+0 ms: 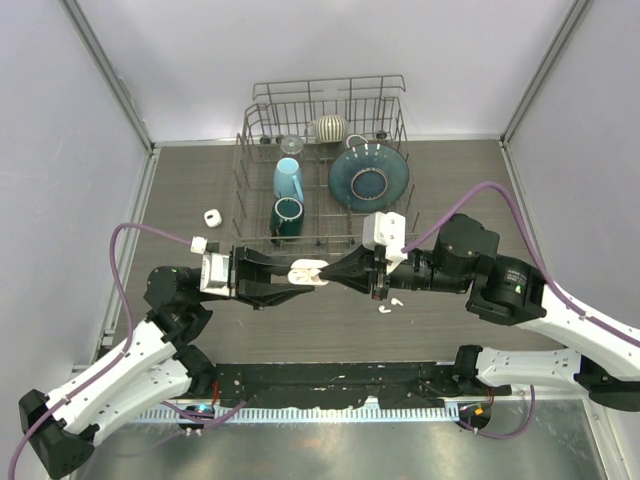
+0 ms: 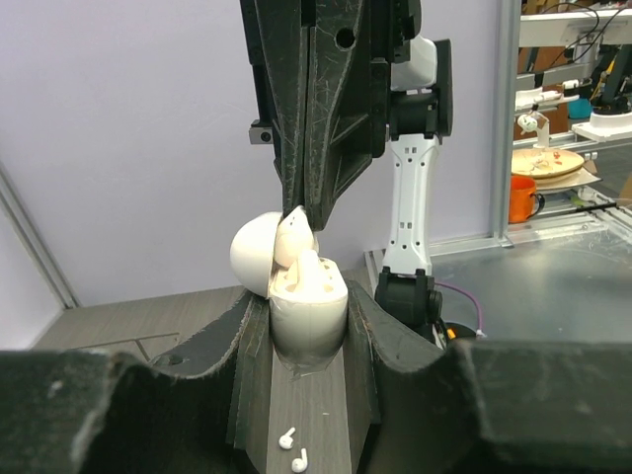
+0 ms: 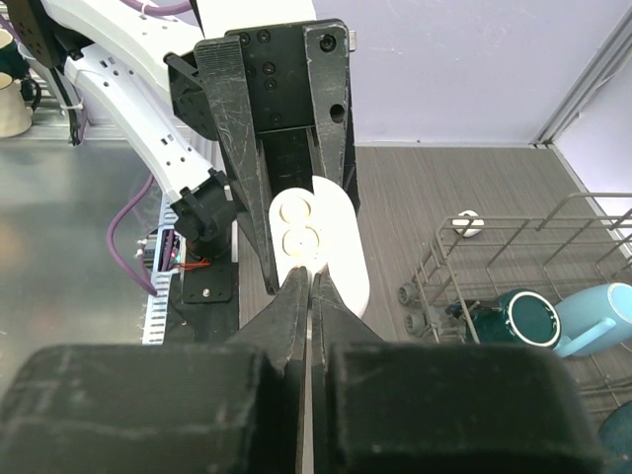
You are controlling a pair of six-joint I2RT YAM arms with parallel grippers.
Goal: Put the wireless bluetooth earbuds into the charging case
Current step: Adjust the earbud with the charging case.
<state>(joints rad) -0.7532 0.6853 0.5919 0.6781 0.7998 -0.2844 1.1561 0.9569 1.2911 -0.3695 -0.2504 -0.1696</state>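
Left gripper clamps the open charging case upright above the counter, steadying it so the right gripper, pinched on one earbud, can seat it; loose earbuds lie beneath.

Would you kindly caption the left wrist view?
Left gripper holds open white plastic charging case; right gripper pinches white earbud above it.

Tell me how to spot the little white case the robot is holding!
Find the wire dish rack at the back of the table; just in front of it the left gripper and right gripper meet tip to tip. The charging case is the white egg-shaped shell clamped in the left one, lid flipped open. Unlike the tiny loose earbuds lying on the table, it is held up in the air.
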